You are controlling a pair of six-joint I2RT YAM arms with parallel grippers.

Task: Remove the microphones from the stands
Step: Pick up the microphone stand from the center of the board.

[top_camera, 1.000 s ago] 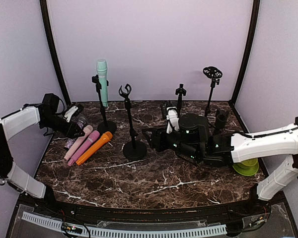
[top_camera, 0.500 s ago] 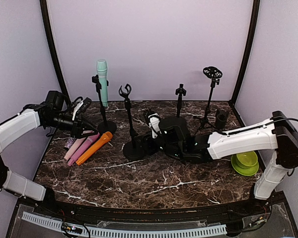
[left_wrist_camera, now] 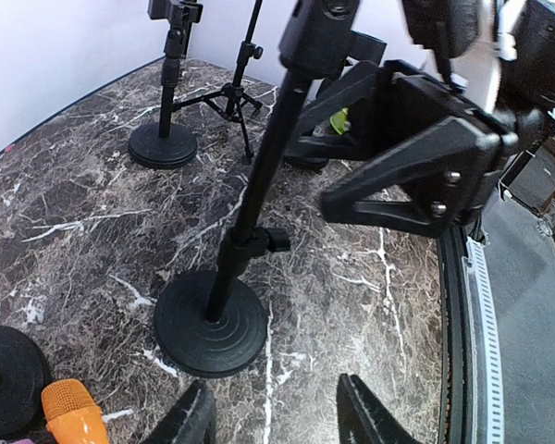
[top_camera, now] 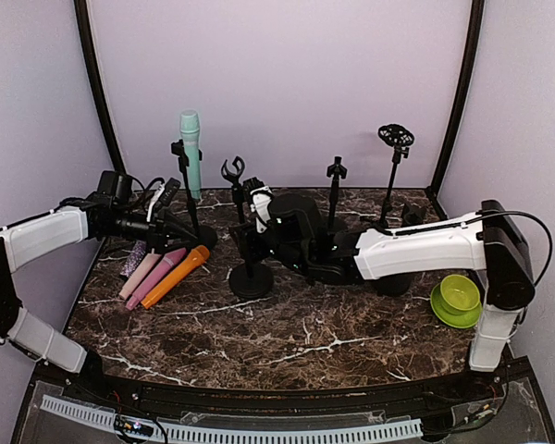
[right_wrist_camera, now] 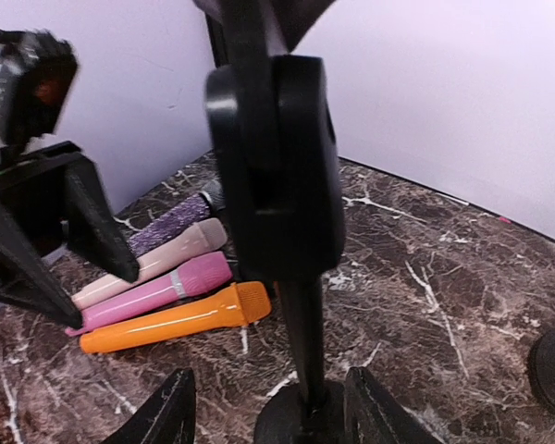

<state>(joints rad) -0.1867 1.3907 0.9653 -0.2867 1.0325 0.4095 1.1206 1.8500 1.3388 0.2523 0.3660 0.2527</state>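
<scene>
Marble tabletop (top_camera: 287,342): mint microphone (top_camera: 191,153) upright in stand (top_camera: 186,185), upper left; left gripper (left_wrist_camera: 276,412) nearer, just below it, jaws parted, empty; right gripper (right_wrist_camera: 268,407) parted too.

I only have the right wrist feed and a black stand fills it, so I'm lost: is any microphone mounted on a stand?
Observer: Yes. A mint microphone stands upright in the holder of the left stand.
Operator: And the one at my right claw?
Observer: That front stand has an empty clip, per the top view.
Operator: Anything off to my right?
Observer: A green bowl sits near the right edge of the table.
</scene>
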